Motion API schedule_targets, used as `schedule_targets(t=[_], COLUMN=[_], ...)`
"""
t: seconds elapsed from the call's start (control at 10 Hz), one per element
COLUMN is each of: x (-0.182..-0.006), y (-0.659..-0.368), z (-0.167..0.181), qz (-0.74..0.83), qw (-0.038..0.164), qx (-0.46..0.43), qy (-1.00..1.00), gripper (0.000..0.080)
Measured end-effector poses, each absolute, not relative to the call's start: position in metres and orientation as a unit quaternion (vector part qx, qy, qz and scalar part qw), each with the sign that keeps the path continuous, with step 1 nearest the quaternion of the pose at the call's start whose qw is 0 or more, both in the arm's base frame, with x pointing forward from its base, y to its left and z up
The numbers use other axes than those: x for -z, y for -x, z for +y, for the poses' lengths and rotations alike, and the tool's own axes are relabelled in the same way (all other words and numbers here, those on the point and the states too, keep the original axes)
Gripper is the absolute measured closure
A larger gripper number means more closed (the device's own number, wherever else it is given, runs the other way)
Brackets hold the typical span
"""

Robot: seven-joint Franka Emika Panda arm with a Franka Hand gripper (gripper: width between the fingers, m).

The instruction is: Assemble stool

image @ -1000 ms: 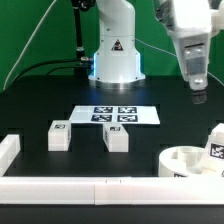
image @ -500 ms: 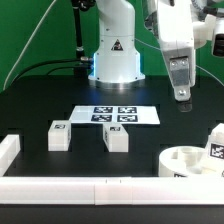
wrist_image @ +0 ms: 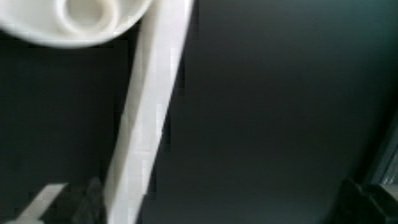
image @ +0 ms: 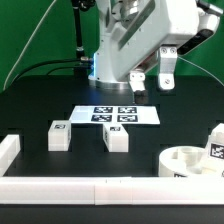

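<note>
The white round seat [image: 188, 160] lies at the front on the exterior view's right, and part of its ring [wrist_image: 86, 22] shows in the wrist view. One tagged block leg [image: 215, 143] stands right by the seat at the frame's edge. Two more legs [image: 58, 135] [image: 116, 138] stand apart on the black table, in front of the marker board. My gripper [image: 152, 80] hangs high over the back of the table, tilted, open, with nothing between its fingers [image: 167, 78]. It is far from every part. In the wrist view the gripper [wrist_image: 214, 212] shows only dark finger edges.
The marker board [image: 115, 115] lies flat mid-table. A long white border bar [image: 80, 186] runs along the front, also in the wrist view as the bar [wrist_image: 151, 120], and a shorter bar [image: 8, 150] stands on the exterior view's left. The robot base [image: 115, 60] stands at the back.
The gripper has swung level from the exterior view's right toward the middle back, turning as it went. It stayed open. The parts have not moved.
</note>
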State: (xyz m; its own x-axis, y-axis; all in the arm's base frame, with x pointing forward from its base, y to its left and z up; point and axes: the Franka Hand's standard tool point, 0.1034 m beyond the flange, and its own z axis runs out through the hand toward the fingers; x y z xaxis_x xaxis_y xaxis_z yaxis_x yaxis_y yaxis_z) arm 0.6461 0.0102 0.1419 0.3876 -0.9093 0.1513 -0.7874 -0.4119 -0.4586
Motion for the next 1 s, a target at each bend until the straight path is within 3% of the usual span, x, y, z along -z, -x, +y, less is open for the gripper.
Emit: schedule_targets(t=[0.4,0.5,0.6,0.7,0.8,1.0], x=[-0.137,-0.118,-0.102,-0.095,-0.090,-0.091], y=[-0.645,-0.637,-0.633,-0.631,-0.629,-0.630], z=[0.006,0.008,0.021,0.029,0.031,0.027], qz=[0.405,0.368,0.352,0.306,0.269,0.210], qw=[0.117,0.091,0.079,0.056,0.037,0.022], qx=[0.216,0.215,0.195,0.183,0.183,0.187], qy=[0.881,0.900,0.912,0.932,0.945,0.959], gripper=[0.0150,0.0150,0.0150,0.0150,0.0150,0.0150])
